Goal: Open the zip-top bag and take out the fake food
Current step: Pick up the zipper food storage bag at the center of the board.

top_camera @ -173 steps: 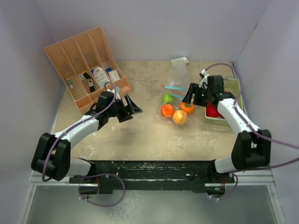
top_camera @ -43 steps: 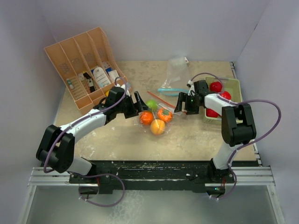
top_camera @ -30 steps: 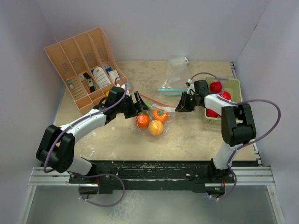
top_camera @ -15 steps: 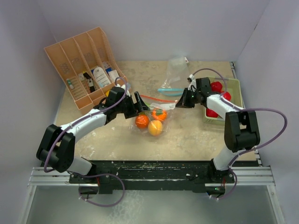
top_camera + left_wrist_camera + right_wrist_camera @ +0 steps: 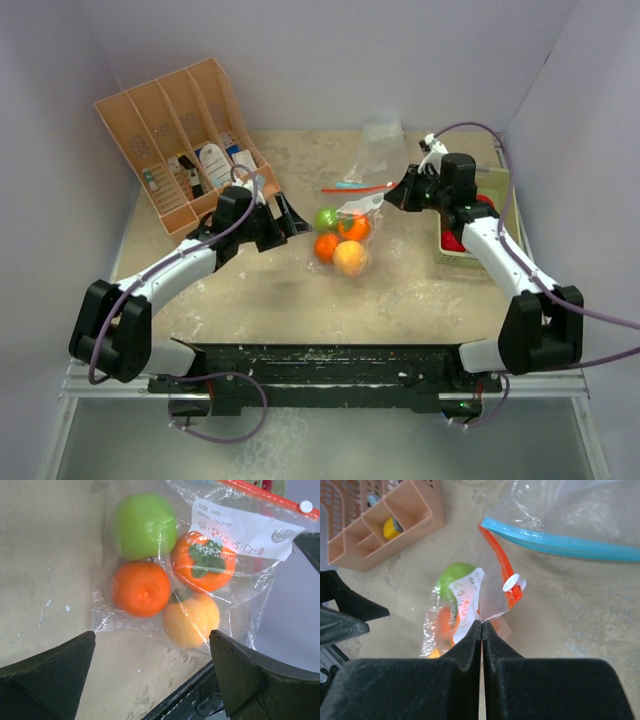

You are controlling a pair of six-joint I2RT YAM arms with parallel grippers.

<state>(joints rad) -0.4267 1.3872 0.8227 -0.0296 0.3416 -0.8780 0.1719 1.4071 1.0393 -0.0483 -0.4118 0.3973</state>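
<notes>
The fake food (image 5: 340, 240), green, orange and yellow-orange, lies inside the zip-top bag (image 5: 240, 530) mid-counter (image 5: 260, 300). The right end effector (image 5: 481, 625), arm reaching leftward, pinches the bag's film below its orange zip. The left end effector (image 5: 295, 222) gapes wide just beside the bag, arm extended low.

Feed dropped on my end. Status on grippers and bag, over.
Left gripper open, facing zip-top bag. Right gripper shut on the bag's plastic near the slider. Four fake fruits inside. Blue-zip bag close behind.
</notes>
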